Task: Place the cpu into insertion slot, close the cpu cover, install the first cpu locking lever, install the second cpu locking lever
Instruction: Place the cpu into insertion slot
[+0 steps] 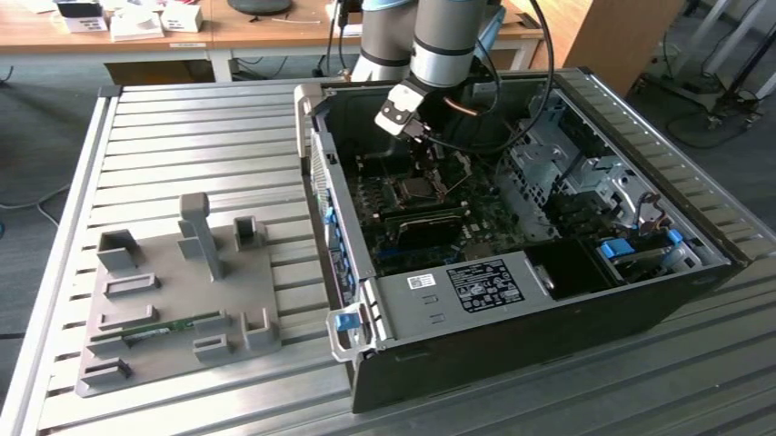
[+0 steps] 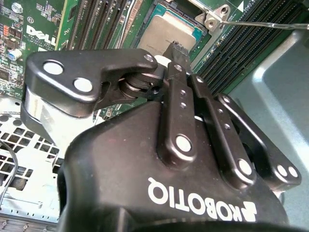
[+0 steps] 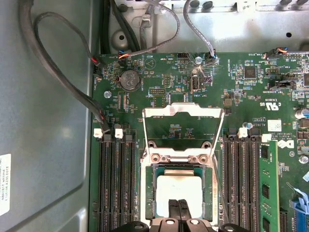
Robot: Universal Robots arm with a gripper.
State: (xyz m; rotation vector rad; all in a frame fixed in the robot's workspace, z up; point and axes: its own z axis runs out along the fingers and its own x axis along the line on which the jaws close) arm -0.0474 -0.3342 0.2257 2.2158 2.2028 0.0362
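First wrist view shows the cpu seated in the insertion slot, with the gripper fingers pressed together and seemingly touching its top. The cpu cover stands open, so closing it calls for lifting clear of the cpu first.

Slatted metal table carries computer case, grey fixture

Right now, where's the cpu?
In the first wrist view the cpu lies in the insertion slot, between the memory slots, with the gripper at its edge.
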